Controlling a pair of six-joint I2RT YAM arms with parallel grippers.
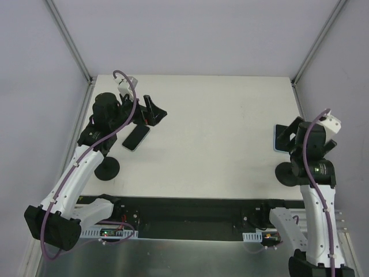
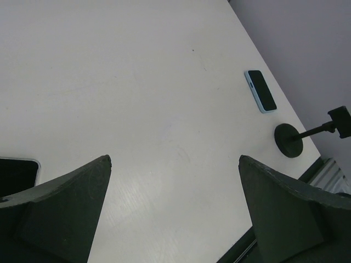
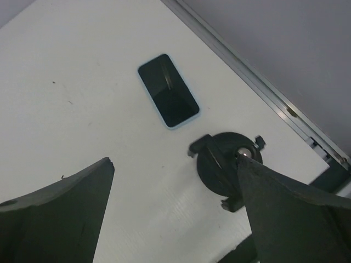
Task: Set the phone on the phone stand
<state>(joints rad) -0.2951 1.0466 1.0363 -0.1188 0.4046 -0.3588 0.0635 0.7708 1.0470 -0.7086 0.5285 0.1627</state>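
The phone (image 1: pixel 135 138) shows a glossy black face in a thin pale rim — the light-blue phone (image 3: pixel 167 90) wears a smooth, plastic-looking case. The desk (image 2: pixel 137 82) is matt white, faintly scuffed; the phone stand (image 1: pixel 107 167) is matt black.

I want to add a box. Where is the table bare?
The table's middle, between phone and blue phone, and the far strip are bare. Crowded: phone, left stand and left tool at left; blue phone, right stand at right.

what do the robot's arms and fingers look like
The left arm and right arm have white link shells with black joints and black bases. A purple cable loops along each. The fingers are dark, matte, wedge-shaped slabs.
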